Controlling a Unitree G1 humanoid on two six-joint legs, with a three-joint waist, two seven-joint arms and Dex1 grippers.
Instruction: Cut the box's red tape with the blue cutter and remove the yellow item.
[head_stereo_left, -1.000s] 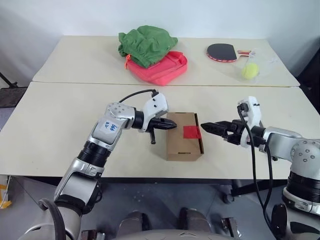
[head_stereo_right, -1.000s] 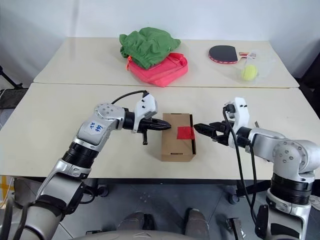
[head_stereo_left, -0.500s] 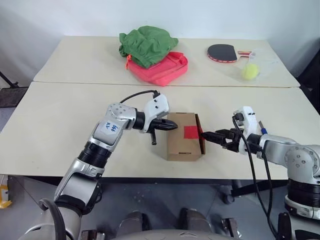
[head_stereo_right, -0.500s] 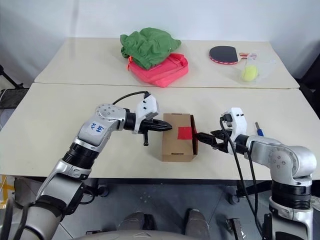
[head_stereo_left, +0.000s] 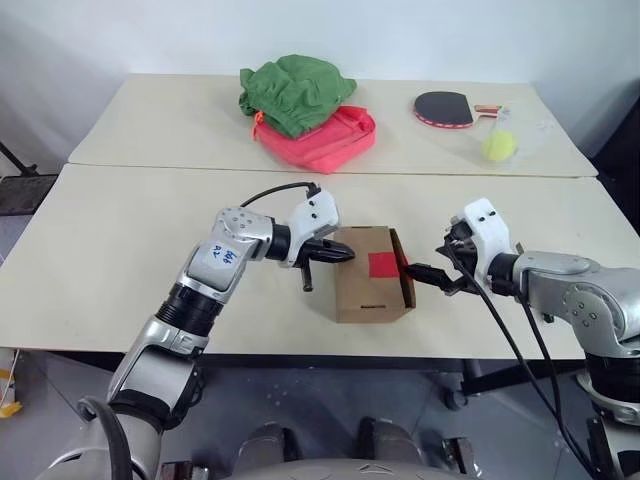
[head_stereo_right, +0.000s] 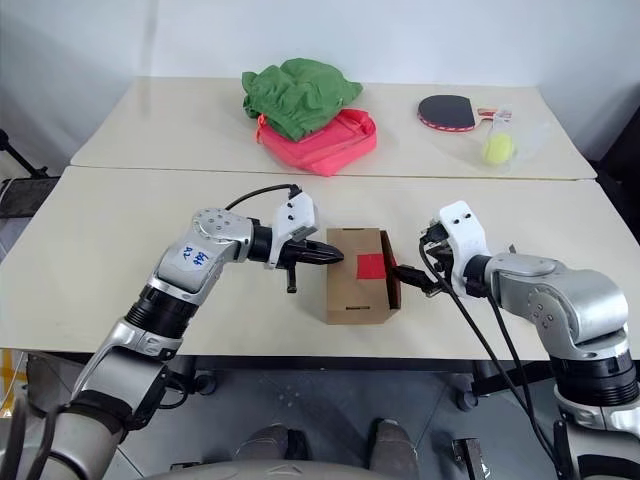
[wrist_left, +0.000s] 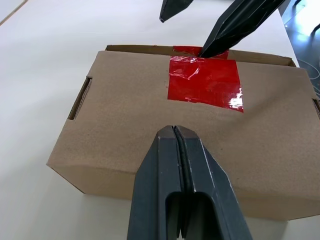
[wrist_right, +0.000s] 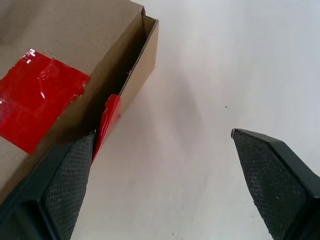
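Near the front edge of the desk (head_stereo_left: 120, 250), the left gripper (head_stereo_left: 345, 254) has its two black fingers pressed together with nothing between them, the tip resting at the left end of the box (head_stereo_left: 370, 270). On the opposite side, the right gripper (head_stereo_left: 425, 272) has its fingers spread wide; one fingertip (wrist_right: 75, 165) sits at the box's right edge, touching the raised flap where a torn strip of the red tape (wrist_left: 205, 82) hangs along it, while the other fingertip (wrist_right: 260, 150) hangs over bare desk, well apart from the box. The red tape patch lies on the box's top face toward the right edge, and the seam beside it stands slightly open. The box's inside is too dark to make out. Across the rear desk lie a green cloth (head_stereo_left: 295, 90) on a pinkish-red bag (head_stereo_left: 325, 135), a table tennis paddle (head_stereo_left: 445, 104) and a tennis ball (head_stereo_left: 499, 143) in clear plastic.
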